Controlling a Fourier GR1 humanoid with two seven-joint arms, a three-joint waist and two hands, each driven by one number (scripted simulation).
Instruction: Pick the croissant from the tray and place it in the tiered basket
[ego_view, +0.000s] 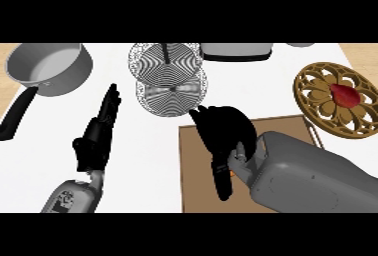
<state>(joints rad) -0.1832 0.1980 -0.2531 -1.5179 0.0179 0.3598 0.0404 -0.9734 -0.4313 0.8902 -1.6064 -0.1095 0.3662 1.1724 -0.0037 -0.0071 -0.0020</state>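
You have two hands in view — the left hand (94, 140) and the right hand (225, 132). Beyond the left hand's fingers (111, 100) stands one grey saucepan (50, 67). Just past the right hand's fingers (203, 116) is one tiered basket (168, 75) with two wire tiers. Under them lies one brown tray (198, 175). To their right sits one round wooden trivet (336, 100) — carrying one red thing (345, 95).

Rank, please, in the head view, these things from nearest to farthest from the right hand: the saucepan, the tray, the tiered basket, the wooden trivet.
1. Tray: directly under the right hand.
2. Tiered basket: just ahead of the hand, slightly to its left.
3. Wooden trivet: farther off, at the right edge.
4. Saucepan: farthest, at the far left corner.
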